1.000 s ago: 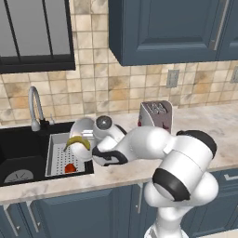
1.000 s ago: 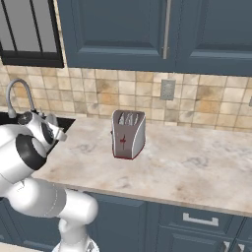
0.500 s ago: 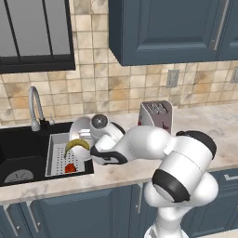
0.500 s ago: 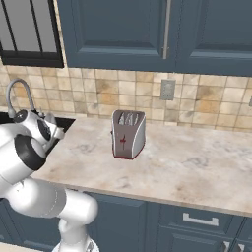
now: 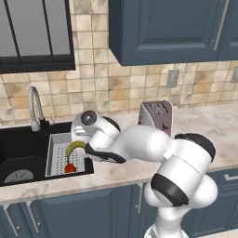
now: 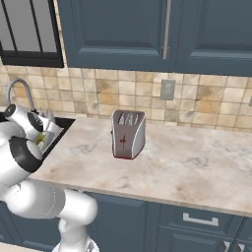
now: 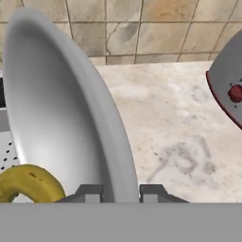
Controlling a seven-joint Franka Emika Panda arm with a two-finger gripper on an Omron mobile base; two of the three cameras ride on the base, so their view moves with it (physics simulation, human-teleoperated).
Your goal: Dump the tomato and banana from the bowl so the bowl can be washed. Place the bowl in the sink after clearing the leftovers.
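Sink [image 5: 18, 144]: black recessed basin at the far left of the counter; curved silver tap [image 5: 33, 108] at its far edge.
Perforated tray [image 5: 56, 158]: grey, seated in the right part of the sink, just left of the gripper.
Tomato [image 5: 69, 168]: seen lying on the tray's near end, already out of the bowl.
Banana [image 5: 76, 147]: yellow curve at the tipped bowl's lower rim, above the tray; in the hand view [image 7: 28, 184] it rests low against the bowl's inner wall. Judged not yet fully shed.
Bowl [image 7: 61, 123]: pale and glossy, held on edge, opening turned left toward the sink; largely masked by the arm in the left base view.
Gripper [image 7: 120, 193]: fingers set either side of the bowl's rim, one inside and one outside; jaws judged clamped on the rim.
Step in hand: leftovers being dumped. The tilt is best kept steep and steady until the banana slides free. The rim grip must be kept firm, as a glossy rim may slip.
Toaster [image 5: 155, 116]: upright on the counter, right of the arm, well apart from the sink.
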